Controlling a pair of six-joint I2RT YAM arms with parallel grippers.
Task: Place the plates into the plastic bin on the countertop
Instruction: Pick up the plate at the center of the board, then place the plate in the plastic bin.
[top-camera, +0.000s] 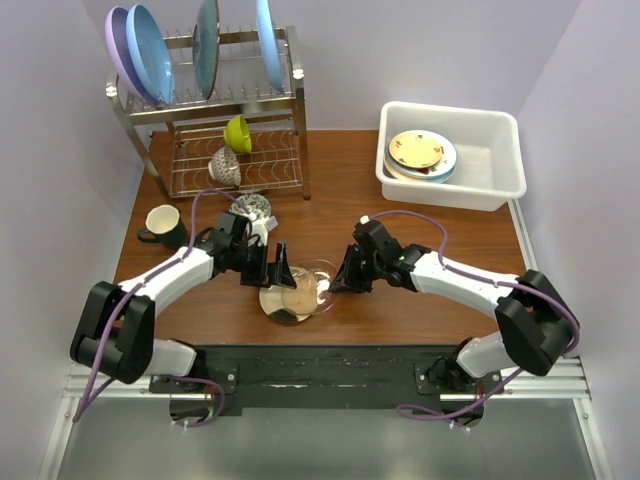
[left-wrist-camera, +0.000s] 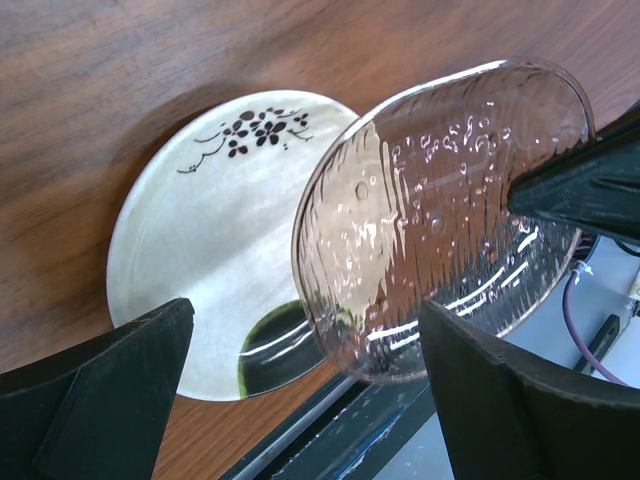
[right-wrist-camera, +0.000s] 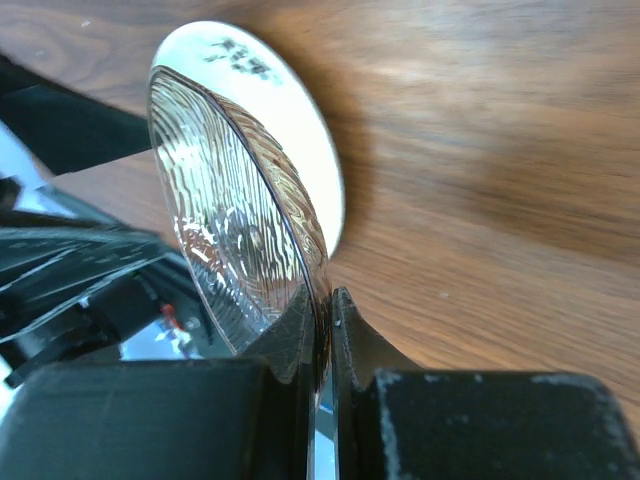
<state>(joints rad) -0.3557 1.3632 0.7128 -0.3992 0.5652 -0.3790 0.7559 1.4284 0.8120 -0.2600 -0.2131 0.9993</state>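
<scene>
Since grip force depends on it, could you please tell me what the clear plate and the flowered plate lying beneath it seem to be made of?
Clear plate: probably pressed glass, possibly clear plastic; see-through, rippled and bubbled texture, sharp highlights.
Flowered plate: likely glazed ceramic; opaque cream, glossy, painted dark blossoms.

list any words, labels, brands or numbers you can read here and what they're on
None readable in any view.
Cream plate: only a dark painted blossom sprig, no lettering.
Glass plate: ripple texture, no mark.
Plates in the bin: patterns too small to show any text.
</scene>
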